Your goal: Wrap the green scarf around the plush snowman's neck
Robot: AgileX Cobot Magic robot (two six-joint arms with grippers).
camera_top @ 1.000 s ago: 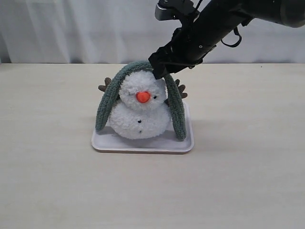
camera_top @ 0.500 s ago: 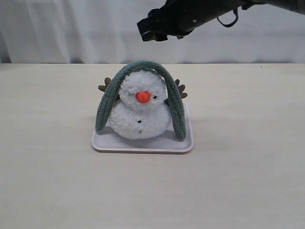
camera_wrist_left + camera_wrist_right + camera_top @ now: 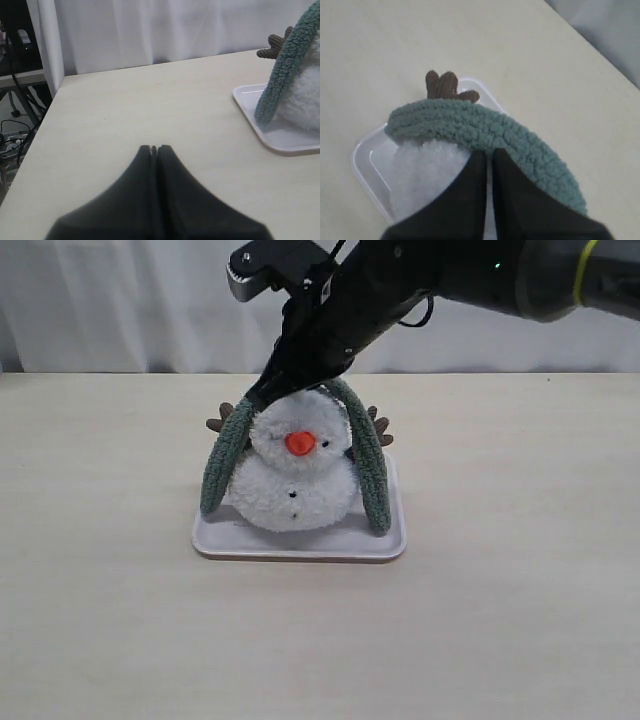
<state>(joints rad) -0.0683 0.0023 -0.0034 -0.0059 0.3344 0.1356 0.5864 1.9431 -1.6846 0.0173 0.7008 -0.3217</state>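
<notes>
Half second on: right gripper [image 3: 258, 400] has come down from high above plush snowman [image 3: 295, 490] to green scarf [image 3: 222, 455] at view-left of head. Scarf unmoved: draped over head, both ends hanging into white tray [image 3: 300, 546]. Right jaws almost together, tips against scarf edge; pinch unclear. Left gripper [image 3: 154, 148] closed, empty, over table [image 3: 125, 115].

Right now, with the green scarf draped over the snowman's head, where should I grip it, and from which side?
Probably its upper part on the left of the exterior view, high near the top of the head. There the green scarf arches clear of the plush snowman, so a grasp coming from above can close across the narrow strip without pinching plush.
</notes>
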